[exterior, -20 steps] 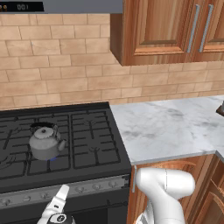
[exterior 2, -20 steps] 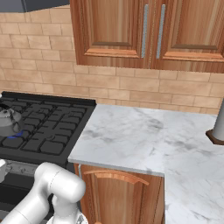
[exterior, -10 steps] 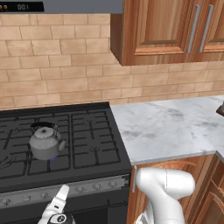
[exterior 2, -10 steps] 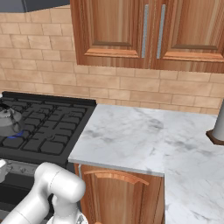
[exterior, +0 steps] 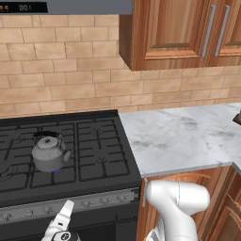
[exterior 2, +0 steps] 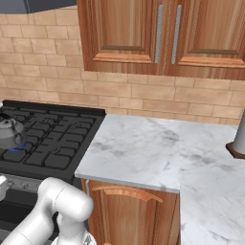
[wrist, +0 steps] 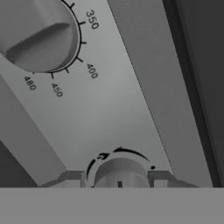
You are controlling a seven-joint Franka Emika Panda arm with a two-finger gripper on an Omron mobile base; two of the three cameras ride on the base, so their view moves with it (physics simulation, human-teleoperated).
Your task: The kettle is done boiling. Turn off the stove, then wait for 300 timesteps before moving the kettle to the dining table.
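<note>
The grey kettle (exterior: 49, 153) (exterior 2: 9, 133) stands upright on a left burner of the black stove (exterior: 94, 141) (exterior 2: 52, 139), with a small blue flame (exterior: 57, 170) under it. My gripper (wrist: 119, 177) is low in front of the stove's silver knob strip (exterior: 94, 203). In the hand view its two fingertips (wrist: 72, 177) sit on either side of a small round stove knob (wrist: 120, 170), open around it. The hand (exterior: 59, 226) reaches up toward the strip from the bottom of the left base view. The dining table is out of view.
A large oven dial (wrist: 37, 33) marked 350 to 480 lies beside the small knob. A marble counter (exterior: 183, 136) (exterior 2: 158, 153) adjoins the stove on the right, with wooden cabinets (exterior 2: 158, 33) overhead. A grey cylinder on a brown base (exterior 2: 238, 139) stands at the counter's far right.
</note>
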